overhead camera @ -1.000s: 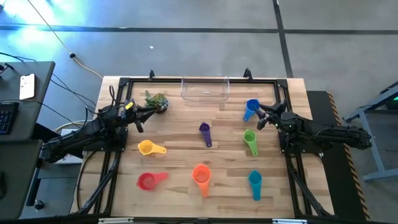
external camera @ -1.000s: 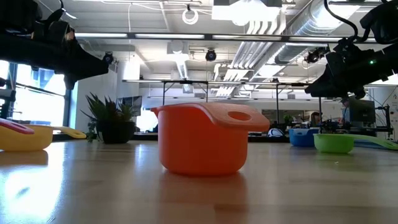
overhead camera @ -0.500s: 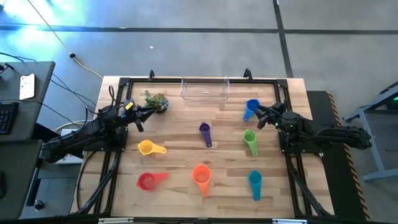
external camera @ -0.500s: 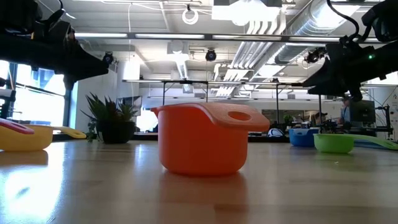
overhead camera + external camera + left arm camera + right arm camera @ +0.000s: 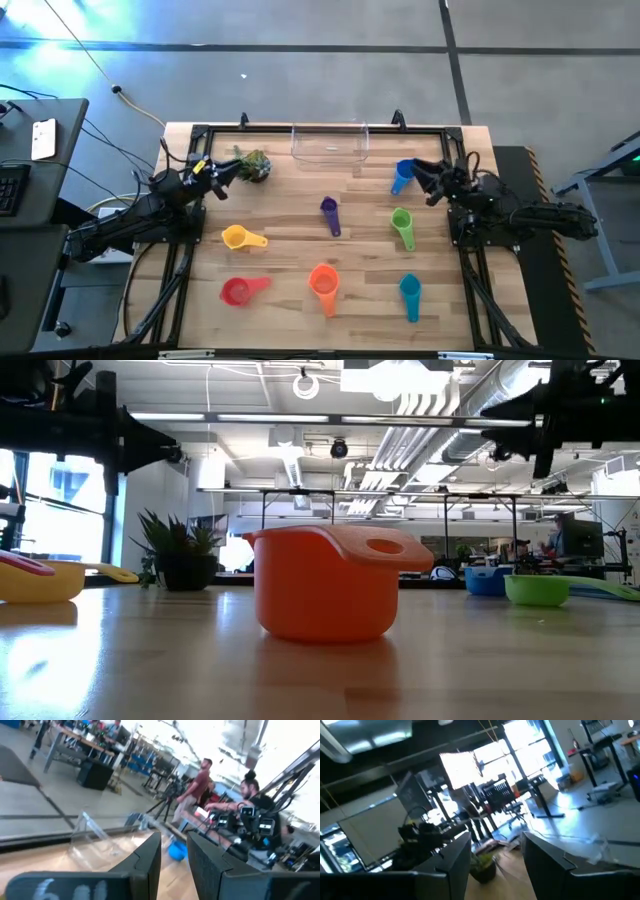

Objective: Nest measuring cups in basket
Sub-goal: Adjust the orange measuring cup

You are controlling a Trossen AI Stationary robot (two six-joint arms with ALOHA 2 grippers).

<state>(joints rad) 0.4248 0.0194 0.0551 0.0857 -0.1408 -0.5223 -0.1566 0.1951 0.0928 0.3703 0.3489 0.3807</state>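
High view: the desk [image 5: 290,215] carries every item of the task, none yet nested. The basket [image 5: 330,143] stands empty at the far edge, midway between the two arms, a placement that appears to let either arm reach it. The cups lie apart from one another across the surface, handles pointing various ways, presumably so each can be taken singly. In order of apparent size: the orange cup [image 5: 324,285] near the front centre, the red cup [image 5: 238,291] at front left, the yellow cup [image 5: 238,238] left of centre, the green cup [image 5: 401,224] right of centre, the blue cup [image 5: 403,175] at far right, the teal cup [image 5: 410,293] at front right, the purple cup [image 5: 330,213] in the middle. A small plant [image 5: 251,163] sits far left, beside the basket but not touching it.

The right gripper [image 5: 424,178] hovers just beside the blue cup, raised off the desk, fingers parted to a moderate gap in the right wrist view and holding nothing. The left gripper [image 5: 226,170] hangs near the plant, fingers narrowly apart in its wrist view, also empty, slowly rising and turning.

Judgement: the right arm seems positioned for the blue cup; the basket's clear walls may hinder aim
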